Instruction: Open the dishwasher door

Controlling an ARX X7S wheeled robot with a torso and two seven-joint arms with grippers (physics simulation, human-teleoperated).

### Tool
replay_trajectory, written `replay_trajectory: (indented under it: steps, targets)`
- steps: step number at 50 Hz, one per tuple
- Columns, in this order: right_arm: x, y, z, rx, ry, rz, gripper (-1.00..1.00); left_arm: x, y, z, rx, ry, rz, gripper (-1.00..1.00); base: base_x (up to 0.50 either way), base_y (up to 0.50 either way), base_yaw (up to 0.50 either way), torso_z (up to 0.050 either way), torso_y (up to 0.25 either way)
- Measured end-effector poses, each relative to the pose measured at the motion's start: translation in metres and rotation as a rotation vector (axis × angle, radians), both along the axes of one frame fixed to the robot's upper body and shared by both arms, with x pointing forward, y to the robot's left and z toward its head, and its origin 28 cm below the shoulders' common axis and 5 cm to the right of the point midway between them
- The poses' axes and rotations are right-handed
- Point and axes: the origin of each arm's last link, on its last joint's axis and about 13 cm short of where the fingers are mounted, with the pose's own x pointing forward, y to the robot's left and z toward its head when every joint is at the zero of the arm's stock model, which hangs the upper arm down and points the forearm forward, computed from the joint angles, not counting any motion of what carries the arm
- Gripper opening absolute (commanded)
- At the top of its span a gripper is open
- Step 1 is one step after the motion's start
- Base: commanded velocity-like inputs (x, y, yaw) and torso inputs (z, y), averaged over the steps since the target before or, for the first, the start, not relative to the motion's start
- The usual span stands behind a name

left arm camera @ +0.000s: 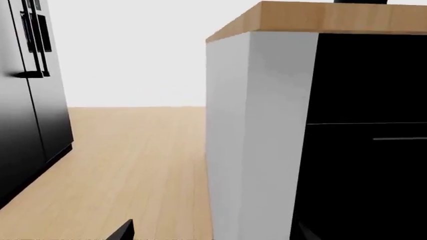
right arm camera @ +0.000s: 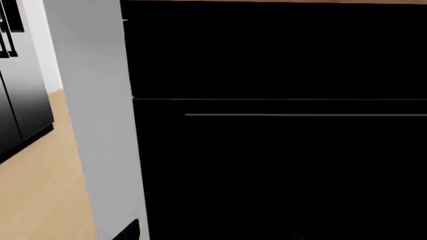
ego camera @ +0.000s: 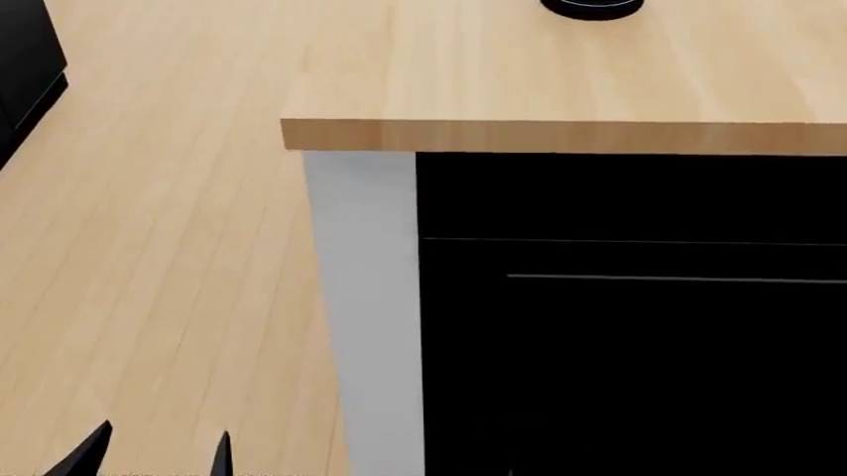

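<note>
The dishwasher door [ego camera: 636, 367] is a glossy black panel under the wooden countertop [ego camera: 556, 69], with a thin silver bar handle [ego camera: 675, 279] and a black top strip [ego camera: 622, 193]. The door is shut. It fills the right wrist view [right arm camera: 280, 170], with the handle [right arm camera: 307, 114] across its upper part. It also shows in the left wrist view [left arm camera: 363, 185]. My left gripper [ego camera: 153, 454] is open and empty, low over the floor left of the white side panel [ego camera: 364, 297]; it also shows in its own wrist view [left arm camera: 213, 232]. My right gripper [right arm camera: 210, 232] is open, facing the door below the handle and apart from it.
A small round black kettle [ego camera: 592, 8] stands on the countertop at the back. A tall black fridge [left arm camera: 27, 100] with vertical handles stands across the wood floor [ego camera: 159, 248] to the left; it also shows in the right wrist view [right arm camera: 20, 100].
</note>
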Motion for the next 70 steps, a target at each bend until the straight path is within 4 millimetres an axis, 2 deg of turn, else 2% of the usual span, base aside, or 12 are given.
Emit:
replay_trajectory:
  steps: [11, 42, 54, 62, 70]
  targets:
    - [-0.001, 0.0, -0.001, 0.006, 0.003, 0.0, 1.0, -0.001, 0.0, 0.0, -0.004, -0.012, 0.005, 1.0, 0.0, 0.0, 0.0, -0.014, -0.006]
    - [-0.002, -0.001, -0.002, 0.013, 0.007, -0.001, 1.0, 0.001, 0.0, 0.004, 0.005, -0.036, 0.013, 1.0, 0.36, 0.0, 0.0, 0.0, 0.0]
    - [-0.003, -0.001, -0.002, 0.011, 0.001, -0.004, 1.0, 0.001, 0.0, 0.004, 0.008, -0.041, 0.015, 1.0, 0.0, 0.0, 0.0, 0.0, 0.0]
    - [-0.006, -0.004, 0.001, -0.073, 0.0, -0.005, 1.0, 0.0, 0.0, 0.005, 0.009, -0.045, 0.015, 1.0, 0.0, 0.0, 0.0, 0.0, 0.0]
    - [-0.013, -0.014, 0.007, -0.296, 0.02, 0.031, 1.0, 0.0, 0.001, 0.007, 0.01, -0.049, 0.016, 1.0, 0.0, 0.0, 0.0, 0.0, 0.0]
